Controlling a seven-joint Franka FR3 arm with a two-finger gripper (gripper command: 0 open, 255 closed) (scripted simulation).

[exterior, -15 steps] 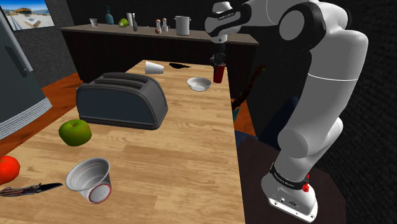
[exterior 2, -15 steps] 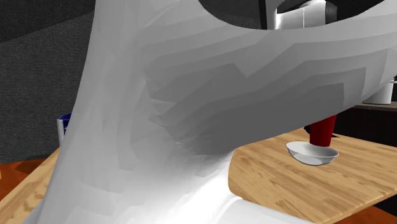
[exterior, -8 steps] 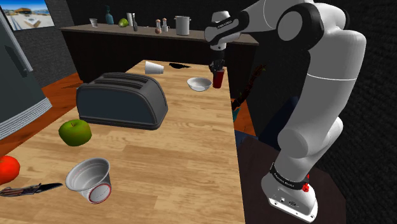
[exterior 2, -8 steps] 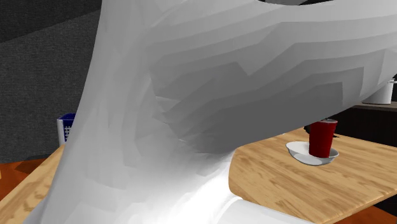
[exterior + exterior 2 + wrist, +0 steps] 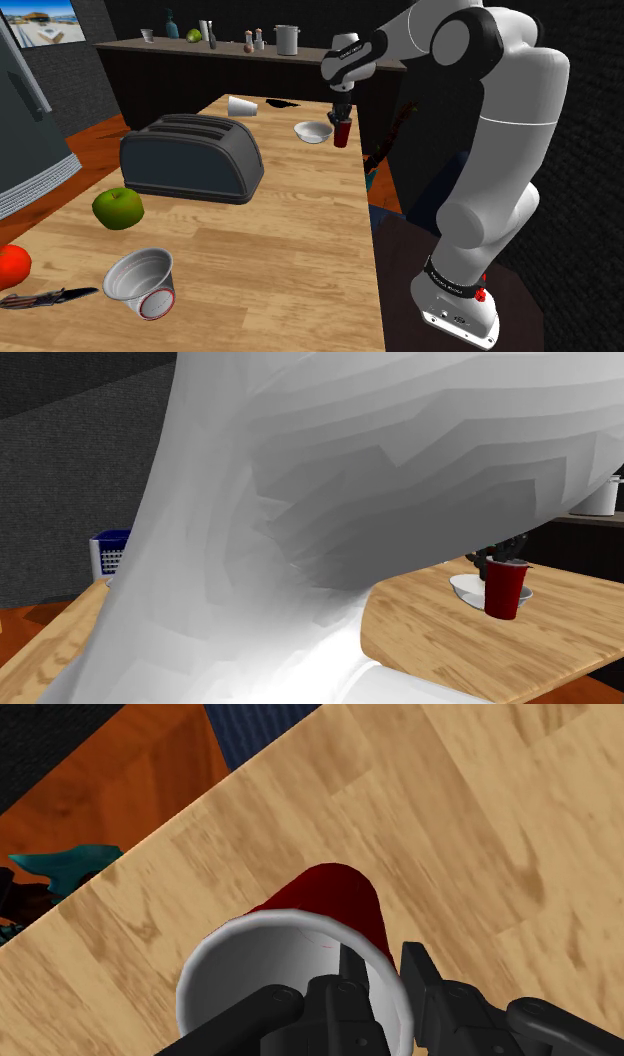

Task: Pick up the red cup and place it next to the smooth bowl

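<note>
The end effector [image 5: 340, 117] pinches the red cup [image 5: 342, 134] by its rim. In the wrist view one black finger [image 5: 351, 966] sits inside the white-lined mouth. The other [image 5: 418, 972] presses on the red outer wall, so the cup wall is clasped between them. The cup hangs directly below the end effector, mouth up, with its base down at the light wooden bench [image 5: 290, 230]. I cannot tell whether it rests on the wood or is just above it.

Just beside the end effector, on the side away from the bench's near edge, sits the small white bowl [image 5: 313, 131]. In the second exterior view the cup stands in front of the bowl and overlaps it, so whether they touch cannot be told.

A little beyond the end effector, a white cup [image 5: 242, 106] lies on its side near the far end of the bench.

Well back from the end effector, towards the stand, a dark grey toaster [image 5: 192, 155] stands on the bench. Farther back still are a green apple [image 5: 118, 207], a white container [image 5: 142, 282] tipped on its side and a red tomato [image 5: 12, 265].

The white arm [image 5: 350, 502] looms large in the second exterior view, with a blue basket [image 5: 110, 550] behind it.
</note>
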